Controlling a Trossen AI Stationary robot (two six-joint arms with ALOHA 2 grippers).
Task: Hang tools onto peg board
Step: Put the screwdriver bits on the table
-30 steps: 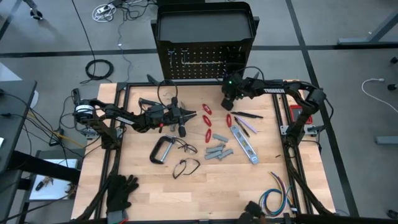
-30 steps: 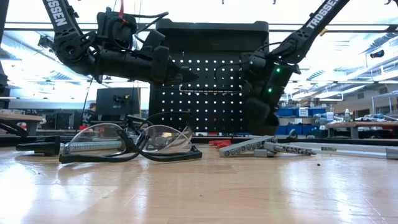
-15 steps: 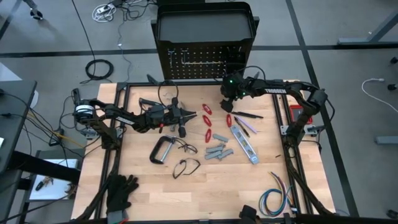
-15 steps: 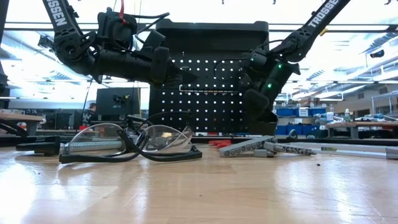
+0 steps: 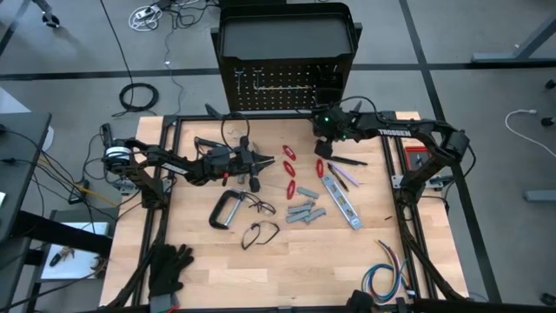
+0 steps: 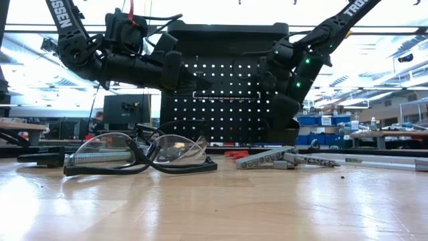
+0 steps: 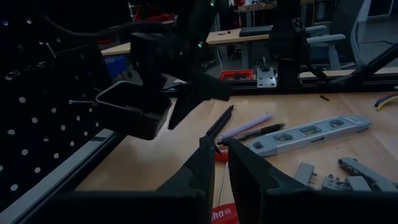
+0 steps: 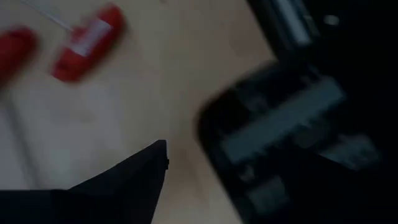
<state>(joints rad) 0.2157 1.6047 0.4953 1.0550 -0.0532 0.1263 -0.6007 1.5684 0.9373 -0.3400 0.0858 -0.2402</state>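
While the peg board point(image 5: 287, 83) stands upright at the table's point(image 5: 287, 261) far edge, the tools lie flat on the wood in front of it. Right gripper point(image 5: 323, 132) hovers near the board's small black bin point(image 7: 134, 111), fingers spread, empty. Left gripper point(image 5: 264, 161), farther out from the board, is nearly closed; whether it grips anything cannot be told. A black clamp point(image 5: 226, 209) and red-handled tools point(image 5: 289, 165) lie beyond.

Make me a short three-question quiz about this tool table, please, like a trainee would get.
1. True or false: the black C-clamp hangs on the peg board.
2. Which gripper is nearer the peg board? A left B right
3. Fill in: the black gloves lie at the table's near-____ corner.

Key:
1. False; it lies on the table.
2. B; the right gripper is by the board, the left gripper over the table.
3. Left.
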